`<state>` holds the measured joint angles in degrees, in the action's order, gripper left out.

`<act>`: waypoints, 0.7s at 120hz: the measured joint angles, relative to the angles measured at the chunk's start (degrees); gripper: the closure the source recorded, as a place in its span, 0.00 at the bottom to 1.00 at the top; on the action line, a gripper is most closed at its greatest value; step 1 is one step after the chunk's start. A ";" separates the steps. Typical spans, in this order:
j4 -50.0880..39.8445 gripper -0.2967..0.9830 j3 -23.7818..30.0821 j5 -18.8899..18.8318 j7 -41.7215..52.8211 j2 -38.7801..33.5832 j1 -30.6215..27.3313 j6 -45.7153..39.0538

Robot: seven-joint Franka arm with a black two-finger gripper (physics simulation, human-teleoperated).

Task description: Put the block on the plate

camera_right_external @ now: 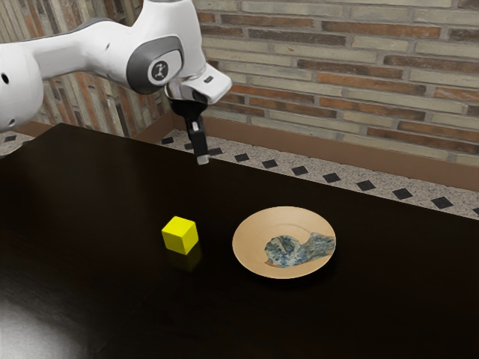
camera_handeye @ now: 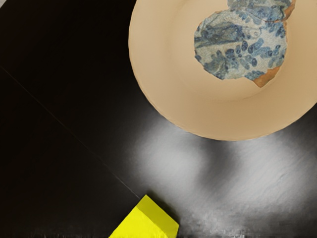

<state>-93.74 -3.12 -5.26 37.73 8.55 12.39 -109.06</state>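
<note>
Right, gripper (camera_right_external: pixel 203 159) is up above the table (camera_right_external: pixel 90 194), pointing down, well apart from the block; can't tell if it's apart or together. Arm (camera_right_external: pixel 90 51) comes in from the exterior view's far left. Block (camera_right_external: pixel 179 235), yellow, sits on the table, just left of the plate (camera_right_external: pixel 245 250) in the exterior view, bare gap between. Plate is round, tan, with a blue-and-white patch. Tabletop is black and glossy: block mirrored in it, pale glare at the exterior view's near left, thin seam in the wrist view. Far side: speckled floor (camera_right_external: pixel 316 173) with dark diamonds, brown skirting (camera_right_external: pixel 337 153), brick wall (camera_right_external: pixel 337 67).
</note>
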 joint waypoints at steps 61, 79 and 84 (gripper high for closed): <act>-3.48 0.23 -3.87 0.11 3.92 6.36 -2.58 0.86; -5.52 0.23 -4.24 3.54 2.29 9.01 -3.45 -1.38; -6.83 0.23 -4.44 4.86 1.51 9.22 -3.58 -2.39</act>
<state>-100.57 -7.56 -0.40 39.23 17.77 8.81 -111.44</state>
